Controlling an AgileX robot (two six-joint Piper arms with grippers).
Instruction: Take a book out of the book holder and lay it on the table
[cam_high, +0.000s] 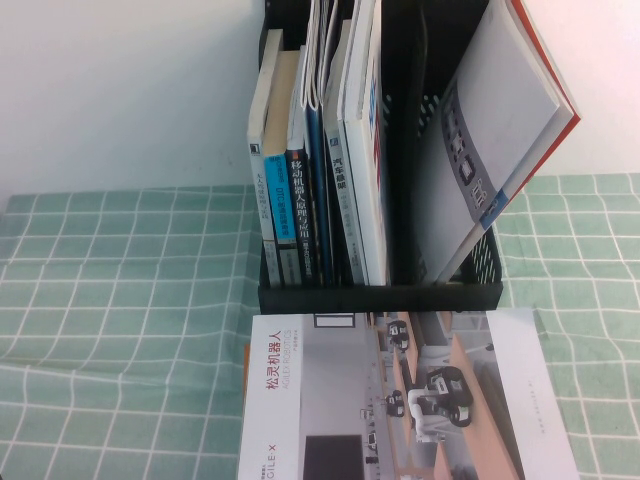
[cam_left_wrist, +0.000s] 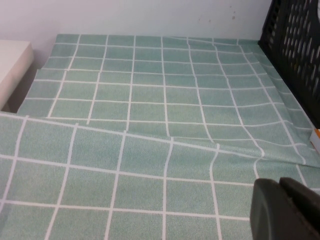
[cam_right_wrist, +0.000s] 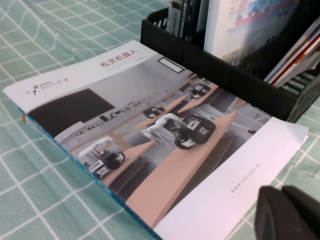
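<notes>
Right gripper (cam_right_wrist: 290, 212): black fingers sitting closed on nothing, held well up and short of the thin glossy white-grey booklet (cam_high: 400, 400) lying flat on the pale green checked table (cam_high: 120, 320), against the black plastic book holder (cam_high: 380, 296). Left gripper (cam_left_wrist: 285, 210): hanging over bare cloth; fingers closed on nothing.

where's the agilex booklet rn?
In the high view the book lies flat, cover up, on the table, centre-right, right in front of the book holder. No claw is on it.
</notes>
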